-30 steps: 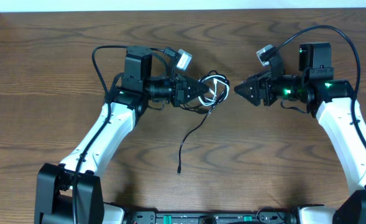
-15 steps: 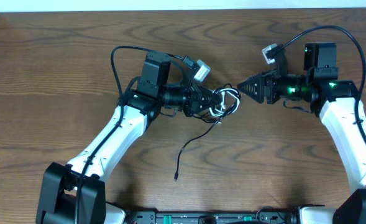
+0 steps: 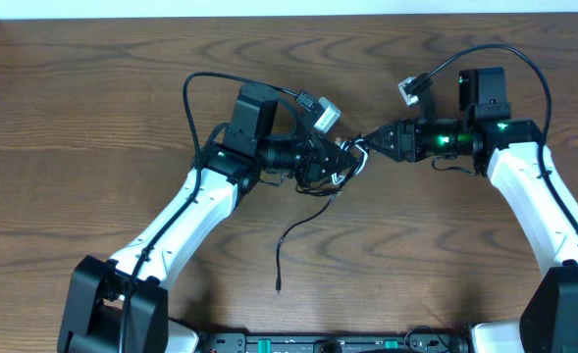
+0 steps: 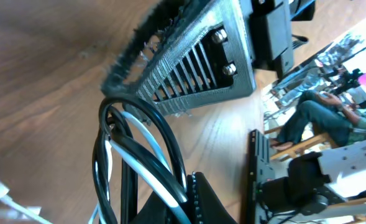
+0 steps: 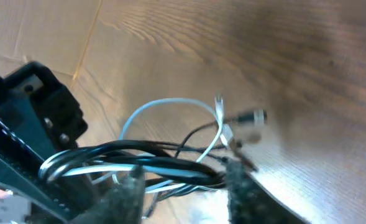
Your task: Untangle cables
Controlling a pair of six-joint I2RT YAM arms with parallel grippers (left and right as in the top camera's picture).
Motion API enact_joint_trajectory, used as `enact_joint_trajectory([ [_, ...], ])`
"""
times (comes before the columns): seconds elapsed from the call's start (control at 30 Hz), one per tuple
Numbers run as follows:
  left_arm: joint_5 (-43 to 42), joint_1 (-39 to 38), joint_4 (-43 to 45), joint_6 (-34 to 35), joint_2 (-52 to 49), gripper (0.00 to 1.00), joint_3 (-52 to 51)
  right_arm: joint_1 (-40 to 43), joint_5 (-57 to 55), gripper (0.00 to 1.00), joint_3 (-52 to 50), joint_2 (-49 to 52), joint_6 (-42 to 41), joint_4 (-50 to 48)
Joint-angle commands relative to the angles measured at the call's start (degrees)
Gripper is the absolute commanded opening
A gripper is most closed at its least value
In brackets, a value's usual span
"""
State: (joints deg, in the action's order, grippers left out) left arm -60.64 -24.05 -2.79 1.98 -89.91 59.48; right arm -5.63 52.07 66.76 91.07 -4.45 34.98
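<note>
My left end effector (image 3: pixel 340 160): fingers pressed together, pinching tangle of both cables. Black cable (image 3: pixel 280 260) loops out ahead of its tips. Loose tail then hangs down below that end effector, tail end dangling in air. White cable (image 5: pixel 170 101) wound into same knot, just ahead of tips (in right wrist view, white loop arches clear above black strands). My right end effector (image 3: pixel 364 147): nose to nose with left, fingers (image 5: pixel 130 186) apart, bundle crossing gap between them. Cannot tell whether they touch it.
</note>
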Motion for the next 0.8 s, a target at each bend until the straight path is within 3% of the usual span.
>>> enact_joint_trajectory([
  [0.0, 3.74, -0.2, 0.02, -2.84, 0.11, 0.07, 0.74, -0.7, 1.01, 0.32, -0.09, 0.35, -4.72, 1.29],
  [0.13, 3.76, -0.2, -0.2, -2.86, 0.11, 0.08, 0.74, -0.9, 1.68, 0.32, -0.09, 0.35, -7.54, 0.68],
  [0.4, 4.46, -0.2, -0.15, -3.74, 0.11, 0.07, 0.74, -0.81, 2.91, 0.23, -0.09, 0.35, -34.56, -2.49],
  [0.63, 4.44, -0.2, -0.2, -4.79, 0.11, 0.08, 0.74, -2.69, 1.99, 0.25, -0.09, 0.35, -46.45, -6.1],
  [0.77, 4.83, -0.2, -0.15, -4.81, 0.11, 0.07, 0.74, -4.61, 0.13, 0.26, -0.09, 0.35, -47.47, -5.92],
])
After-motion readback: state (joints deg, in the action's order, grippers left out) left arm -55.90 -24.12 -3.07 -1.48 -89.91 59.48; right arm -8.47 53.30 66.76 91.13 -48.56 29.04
